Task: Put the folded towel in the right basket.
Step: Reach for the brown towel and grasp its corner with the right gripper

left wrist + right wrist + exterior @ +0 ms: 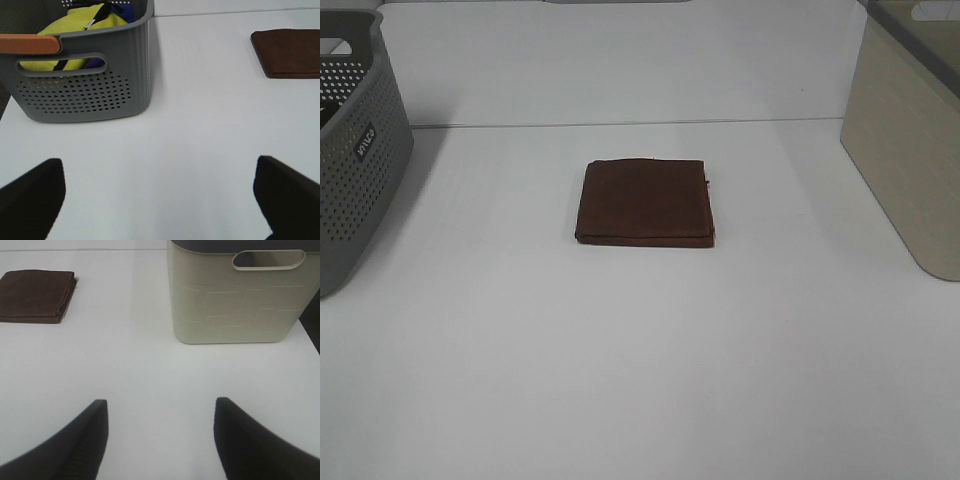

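Gaping wide, empty: left tool (159, 162), right tool (161, 401).

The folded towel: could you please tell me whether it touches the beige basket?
Apart. The exterior high view shows a stretch of bare table between the folded towel and the beige basket.

One label only: a small dark tag (365, 142) w/ pale lettering sat on the side wall of the grey basket (345, 215), high view. It ran at a slant, too small & blurry to read. Nothing else legible, either wrist view incl.
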`<action>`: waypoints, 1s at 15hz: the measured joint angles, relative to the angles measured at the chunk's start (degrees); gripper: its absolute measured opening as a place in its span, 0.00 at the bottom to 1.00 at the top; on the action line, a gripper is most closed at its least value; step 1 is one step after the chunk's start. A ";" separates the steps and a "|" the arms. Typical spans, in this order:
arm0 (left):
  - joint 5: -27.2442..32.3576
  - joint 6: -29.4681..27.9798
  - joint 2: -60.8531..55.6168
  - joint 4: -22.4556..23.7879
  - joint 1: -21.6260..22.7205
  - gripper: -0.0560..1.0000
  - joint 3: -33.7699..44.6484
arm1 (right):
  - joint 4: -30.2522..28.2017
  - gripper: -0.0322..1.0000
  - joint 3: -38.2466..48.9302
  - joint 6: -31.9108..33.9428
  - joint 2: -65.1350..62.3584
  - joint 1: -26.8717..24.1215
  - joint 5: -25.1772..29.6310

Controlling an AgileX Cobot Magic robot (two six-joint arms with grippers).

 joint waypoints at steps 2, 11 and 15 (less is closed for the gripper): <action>0.00 0.00 0.00 0.00 0.00 0.97 0.00 | 0.00 0.61 0.00 0.00 0.00 0.00 0.00; 0.00 0.00 0.00 0.00 0.00 0.97 0.00 | 0.00 0.61 0.00 0.00 0.00 0.00 0.00; 0.00 0.00 0.00 0.00 0.00 0.97 0.00 | 0.00 0.61 0.00 0.00 0.00 0.00 0.00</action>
